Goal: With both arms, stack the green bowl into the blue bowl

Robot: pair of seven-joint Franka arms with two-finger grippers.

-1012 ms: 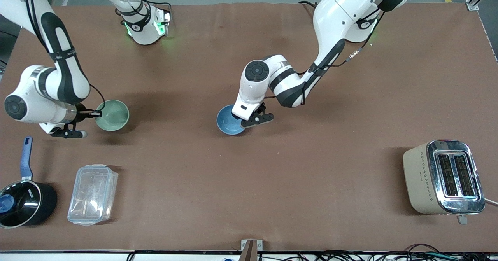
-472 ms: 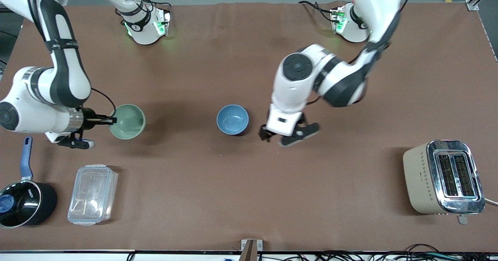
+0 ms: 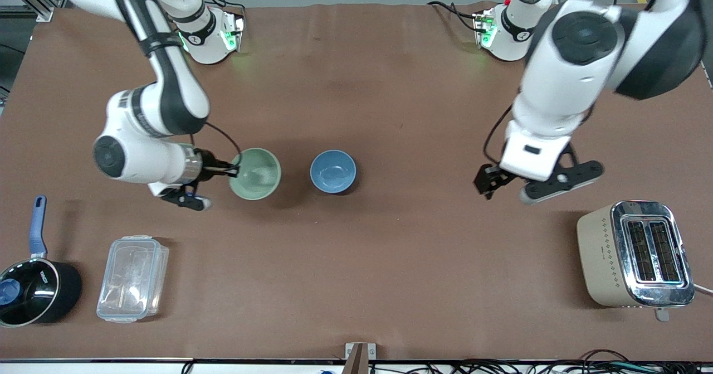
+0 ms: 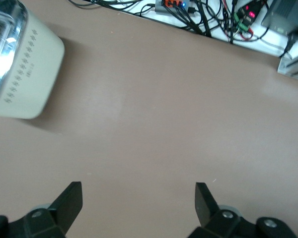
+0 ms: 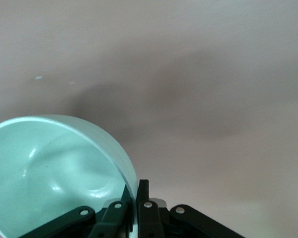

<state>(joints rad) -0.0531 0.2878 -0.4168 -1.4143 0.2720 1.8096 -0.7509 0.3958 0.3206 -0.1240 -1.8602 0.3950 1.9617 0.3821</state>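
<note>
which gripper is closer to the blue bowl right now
The right. The right gripper, shut on the green bowl, is up beside the blue bowl. The left gripper hangs open much farther off, near the toaster.

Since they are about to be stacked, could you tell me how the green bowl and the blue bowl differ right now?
The green bowl is pale mint; the blue bowl is medium blue. The green bowl is pinched at its rim by the right gripper; the blue bowl stands free, with the open left gripper well away. Both look round, plain, upright, empty and alike in size.
</note>
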